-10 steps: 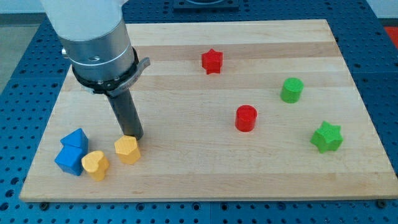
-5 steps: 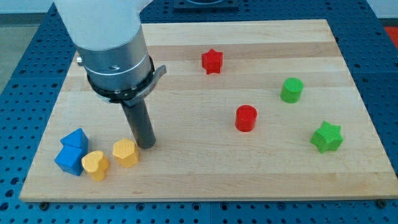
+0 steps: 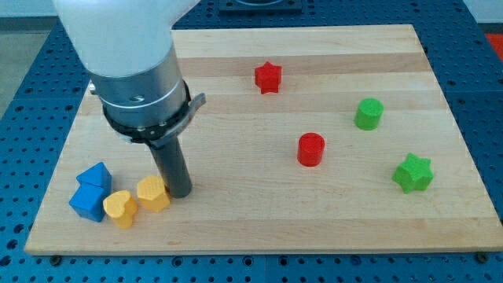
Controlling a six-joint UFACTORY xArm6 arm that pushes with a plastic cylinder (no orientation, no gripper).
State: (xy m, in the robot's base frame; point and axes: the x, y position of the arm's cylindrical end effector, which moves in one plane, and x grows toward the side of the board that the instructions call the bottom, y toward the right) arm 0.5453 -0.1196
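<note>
My tip (image 3: 180, 192) rests on the wooden board (image 3: 251, 228) against the right side of a yellow hexagonal block (image 3: 152, 194). That block touches a yellow heart-shaped block (image 3: 120, 208) on its left. Two blue blocks (image 3: 92, 191) sit further to the view's left, close against the yellow heart. The rod rises from the tip into the grey arm body above.
A red star (image 3: 268, 76) lies near the view's top centre and a red cylinder (image 3: 310, 148) sits mid-board. A green cylinder (image 3: 368, 114) and a green star (image 3: 413, 173) are at the view's right.
My tip swung right past the yellow hexagon, then came back left against its right side. The yellow hexagon slid left until it touched the yellow heart.
</note>
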